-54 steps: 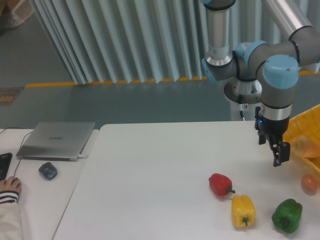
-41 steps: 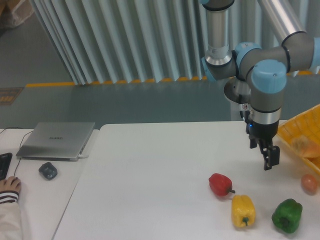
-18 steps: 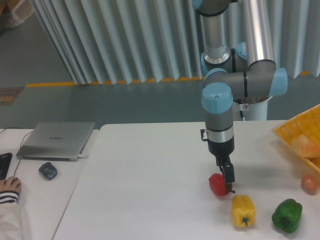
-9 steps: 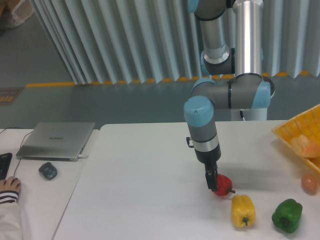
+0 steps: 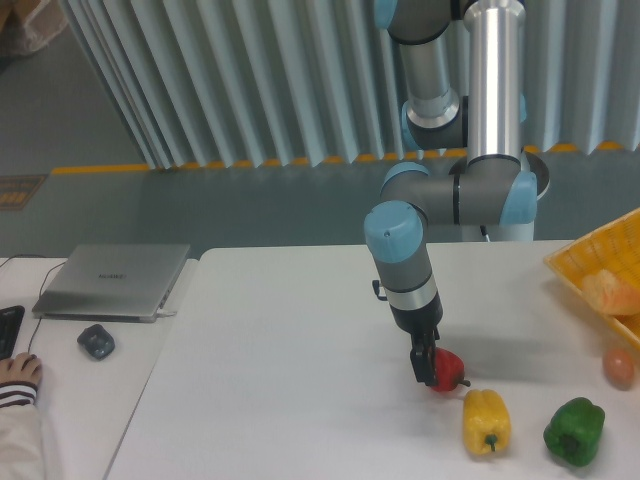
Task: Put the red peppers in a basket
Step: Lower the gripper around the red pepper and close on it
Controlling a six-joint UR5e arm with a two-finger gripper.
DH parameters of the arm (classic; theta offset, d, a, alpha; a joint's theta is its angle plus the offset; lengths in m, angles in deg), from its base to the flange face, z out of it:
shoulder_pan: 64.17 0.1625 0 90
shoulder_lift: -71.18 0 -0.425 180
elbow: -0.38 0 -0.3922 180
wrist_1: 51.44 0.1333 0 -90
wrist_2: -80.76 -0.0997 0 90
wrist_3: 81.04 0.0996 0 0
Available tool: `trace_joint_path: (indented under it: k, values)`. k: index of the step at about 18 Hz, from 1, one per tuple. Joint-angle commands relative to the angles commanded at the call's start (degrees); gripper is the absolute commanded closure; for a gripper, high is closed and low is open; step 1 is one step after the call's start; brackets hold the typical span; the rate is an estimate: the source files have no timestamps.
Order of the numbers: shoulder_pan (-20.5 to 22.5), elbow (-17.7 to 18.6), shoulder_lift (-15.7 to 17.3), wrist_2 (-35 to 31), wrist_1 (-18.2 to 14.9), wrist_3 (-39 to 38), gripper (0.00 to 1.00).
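The red pepper (image 5: 449,369) lies on the white table (image 5: 280,350), right of centre, its dark stem pointing right. My gripper (image 5: 428,366) points straight down and is low against the pepper's left side. One dark finger (image 5: 423,364) shows in front of the pepper. The other finger is hidden, so I cannot make out whether the jaws are open or shut. The pepper rests on the table. The yellow-orange lattice basket (image 5: 590,262) stands at the table's right edge, cut off by the frame, well apart from the gripper.
A yellow pepper (image 5: 486,422) lies just below and right of the red one, and a green pepper (image 5: 574,431) further right. A small orange fruit (image 5: 618,368) sits near the basket. At the left are a laptop (image 5: 112,280), a mouse (image 5: 96,341) and a person's hand (image 5: 18,372).
The arm swung left from beside the basket and came down onto the red pepper. In the last half second it barely shifted, settling slightly lower at the pepper's left side.
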Motion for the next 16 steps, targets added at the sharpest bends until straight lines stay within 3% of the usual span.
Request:
trace_joint_path:
  k: [2, 6, 7, 9, 10, 12, 16]
  values:
    - [0.6, 0.0, -0.3, -0.1, 0.0, 1.0, 0.0]
    - [0.8, 0.1, -0.9, -2.2, 0.0, 1.0, 0.23]
    - [0.8, 0.1, -0.8, -2.4, 0.0, 0.4, 0.4]
    - [0.8, 0.1, -0.5, -2.3, -0.1, 0.5, 0.41]
    - [0.8, 0.1, -0.4, -2.3, -0.3, 0.3, 0.51]
    - [0.8, 0.1, -0.3, -2.3, -1.0, -0.2, 0.6]
    - [1.5, -0.1, 1.2, -1.7, -2.3, -0.9, 0.6]
